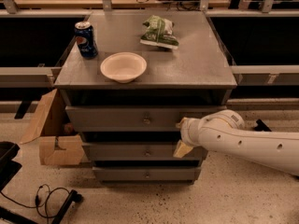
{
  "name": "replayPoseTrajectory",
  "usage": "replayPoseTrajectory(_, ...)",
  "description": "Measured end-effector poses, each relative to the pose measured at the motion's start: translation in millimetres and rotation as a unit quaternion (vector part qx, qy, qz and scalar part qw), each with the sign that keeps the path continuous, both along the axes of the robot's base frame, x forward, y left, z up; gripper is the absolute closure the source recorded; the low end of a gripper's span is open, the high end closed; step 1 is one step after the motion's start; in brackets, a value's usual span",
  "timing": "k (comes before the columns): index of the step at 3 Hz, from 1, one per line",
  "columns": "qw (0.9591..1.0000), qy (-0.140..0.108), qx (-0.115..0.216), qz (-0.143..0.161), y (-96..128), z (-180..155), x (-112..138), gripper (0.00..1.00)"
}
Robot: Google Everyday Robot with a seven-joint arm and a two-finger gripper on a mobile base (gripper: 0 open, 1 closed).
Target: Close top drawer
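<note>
The top drawer (117, 119) is the uppermost of three grey drawers in the cabinet, with a small brass knob at its centre. Its front panel stands slightly forward of the cabinet, under a dark gap below the top. My gripper (180, 136), on a white arm reaching in from the right, is against the right end of this drawer's front. Its pale fingertips (182, 149) are spread apart, one above the other, holding nothing.
On the cabinet top (201, 64) stand a blue soda can (86, 39), a white bowl (123, 66) and a green chip bag (160, 31). An open cardboard box (51, 134) sits left of the cabinet. Cables (49, 197) lie on the floor at lower left.
</note>
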State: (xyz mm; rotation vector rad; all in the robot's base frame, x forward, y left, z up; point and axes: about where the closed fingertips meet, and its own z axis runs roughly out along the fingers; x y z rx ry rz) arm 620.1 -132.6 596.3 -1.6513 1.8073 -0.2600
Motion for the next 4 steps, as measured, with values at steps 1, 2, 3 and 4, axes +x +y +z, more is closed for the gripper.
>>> replayPoseTrajectory(1,1.0,0.0,0.0,0.0,0.0,0.0,0.0,0.03)
replayPoseTrajectory(2,1.0,0.0,0.0,0.0,0.0,0.0,0.0,0.25)
replayPoseTrajectory(3,0.9995,0.014,-0.028,0.01,-3.2,14.6,-28.1,0.49)
replayPoseTrajectory(4,0.9954,0.038,-0.08,0.035,-8.5,52.8,-77.8,0.72)
